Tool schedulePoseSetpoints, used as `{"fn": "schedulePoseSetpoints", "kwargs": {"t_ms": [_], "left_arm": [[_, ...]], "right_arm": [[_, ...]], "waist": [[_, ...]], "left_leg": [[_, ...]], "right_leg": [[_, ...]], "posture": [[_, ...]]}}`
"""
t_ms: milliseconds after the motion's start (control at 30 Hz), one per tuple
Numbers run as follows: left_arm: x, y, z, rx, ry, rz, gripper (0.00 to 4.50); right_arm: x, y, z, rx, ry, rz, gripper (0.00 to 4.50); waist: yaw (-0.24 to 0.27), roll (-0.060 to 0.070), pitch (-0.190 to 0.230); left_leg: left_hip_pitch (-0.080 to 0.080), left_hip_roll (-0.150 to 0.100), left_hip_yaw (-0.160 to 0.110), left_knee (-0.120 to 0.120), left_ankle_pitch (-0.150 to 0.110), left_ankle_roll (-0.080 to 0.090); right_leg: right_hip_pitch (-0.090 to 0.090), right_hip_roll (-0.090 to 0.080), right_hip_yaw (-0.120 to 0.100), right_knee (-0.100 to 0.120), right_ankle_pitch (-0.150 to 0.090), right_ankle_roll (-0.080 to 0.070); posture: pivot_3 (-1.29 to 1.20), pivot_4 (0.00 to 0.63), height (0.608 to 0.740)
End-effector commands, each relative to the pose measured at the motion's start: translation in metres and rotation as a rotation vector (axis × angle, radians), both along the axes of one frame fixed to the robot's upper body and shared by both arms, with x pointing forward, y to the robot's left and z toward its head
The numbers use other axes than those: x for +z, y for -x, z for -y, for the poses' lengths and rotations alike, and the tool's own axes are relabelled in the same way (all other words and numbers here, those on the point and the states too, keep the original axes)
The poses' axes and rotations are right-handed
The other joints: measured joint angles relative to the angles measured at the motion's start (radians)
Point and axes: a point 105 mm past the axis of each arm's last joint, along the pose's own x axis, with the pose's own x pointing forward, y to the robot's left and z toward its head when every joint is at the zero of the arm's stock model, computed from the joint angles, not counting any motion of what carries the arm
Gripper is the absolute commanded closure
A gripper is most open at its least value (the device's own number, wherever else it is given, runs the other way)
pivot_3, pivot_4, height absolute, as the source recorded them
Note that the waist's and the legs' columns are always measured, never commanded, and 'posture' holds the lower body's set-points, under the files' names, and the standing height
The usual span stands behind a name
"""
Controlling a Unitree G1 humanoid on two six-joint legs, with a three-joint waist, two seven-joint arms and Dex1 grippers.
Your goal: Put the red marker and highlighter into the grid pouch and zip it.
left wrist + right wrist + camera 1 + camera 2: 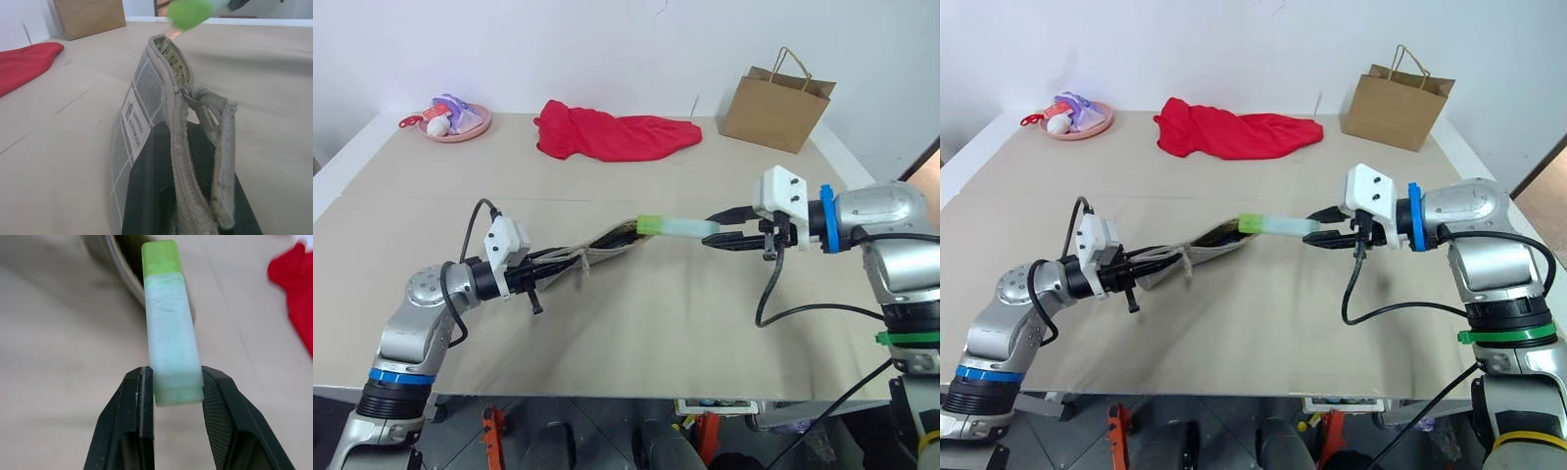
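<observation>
- The left gripper (540, 284) is clenched on one end of the grid pouch (607, 245), holding it up off the brown paper-covered table (636, 333), its open mouth turned toward the right arm.
- In the left wrist view, the pouch (146, 98) stands on edge with its zipper (181, 147) running along the top and a small white label (133, 125) on its side.
- The right gripper (720, 236) is closed on the pale end of the highlighter (677, 226); the wrist view shows both fingers (134, 401) pressed against its flat sides.
- The highlighter is held above the table, its bright green cap (649, 224) at the pouch's open mouth.
- Farther back lie a red cloth (612, 133), a brown paper bag (775, 103) to its right and a pink plate (460, 125) of small items to its left.
</observation>
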Motion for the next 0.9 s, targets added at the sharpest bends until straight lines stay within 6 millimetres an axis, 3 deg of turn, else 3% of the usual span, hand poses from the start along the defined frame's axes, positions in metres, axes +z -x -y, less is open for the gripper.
{"fn": "schedulePoseSetpoints", "kwargs": {"t_ms": [33,400,900], "left_arm": [[0.008,0.003,0.005,-0.023,0.007,0.045,4.50],[0.001,0.009,0.007,-0.044,-0.002,0.028,4.50],[-0.001,0.011,0.010,-0.064,0.000,0.023,4.50]], "right_arm": [[-0.001,-0.004,0.002,-0.012,0.046,0.034,3.50],[-0.008,-0.003,-0.017,0.075,0.098,0.031,3.50],[-0.002,-0.011,-0.099,0.277,0.078,0.110,3.50]], "waist": [[0.001,0.000,0.000],[0.000,0.000,0.000],[0.000,0.000,0.000]], "left_leg": [[0.000,0.000,0.000,0.000,0.000,0.000],[-0.002,0.000,-0.001,0.000,-0.002,0.000],[-0.003,0.000,-0.002,0.000,-0.001,0.000]], "right_leg": [[0.000,0.000,0.000,0.000,0.000,0.000],[-0.001,-0.001,0.000,0.000,0.000,-0.002],[-0.001,-0.001,-0.001,0.000,0.001,-0.004]], "posture": [[0.00,0.150,0.740],[0.00,0.150,0.740],[0.00,0.150,0.740]]}}
